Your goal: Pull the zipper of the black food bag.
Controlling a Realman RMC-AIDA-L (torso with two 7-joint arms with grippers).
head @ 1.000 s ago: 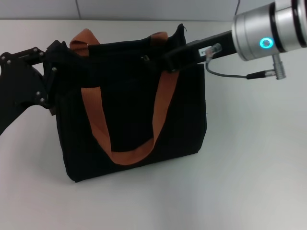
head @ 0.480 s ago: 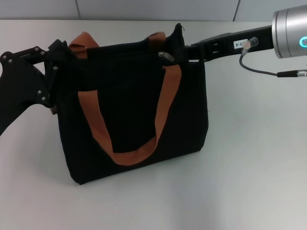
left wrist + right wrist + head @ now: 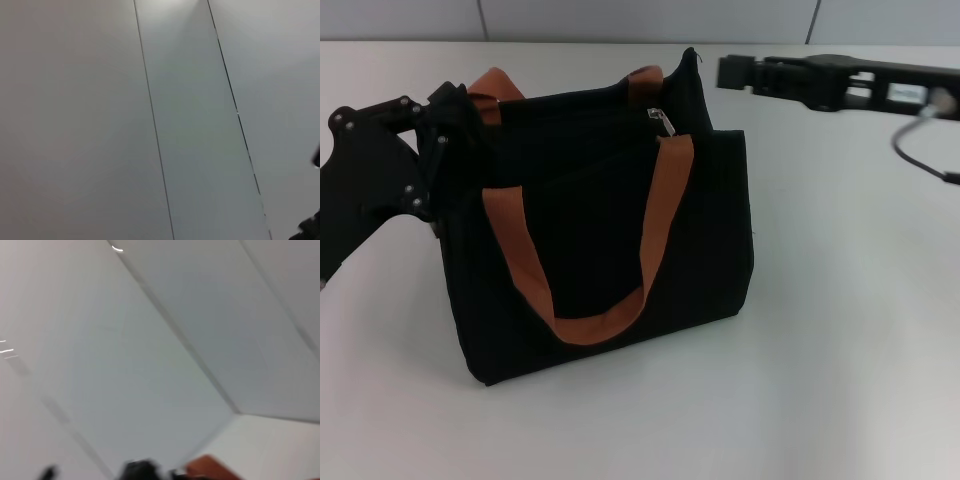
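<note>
The black food bag [image 3: 590, 230] stands upright in the middle of the head view, with two orange-brown loop handles [image 3: 660, 200]. The silver zipper pull [image 3: 663, 120] lies on the top edge, near the bag's right end. My right gripper [image 3: 735, 73] hangs in the air to the right of the bag's top corner, apart from the bag and the pull. My left gripper [image 3: 442, 150] is against the bag's upper left end, black on black. A bit of orange-brown strap [image 3: 212, 467] shows in the right wrist view.
The bag stands on a white table [image 3: 840, 330], with a grey panelled wall [image 3: 620, 18] behind it. The left wrist view shows only grey wall panels [image 3: 150, 120]. A grey cable [image 3: 920, 145] hangs from my right arm.
My right gripper has drawn the zipper pull to the right along the top edge, then left it and moved off to the right of the bag. The left arm has hardly moved.
</note>
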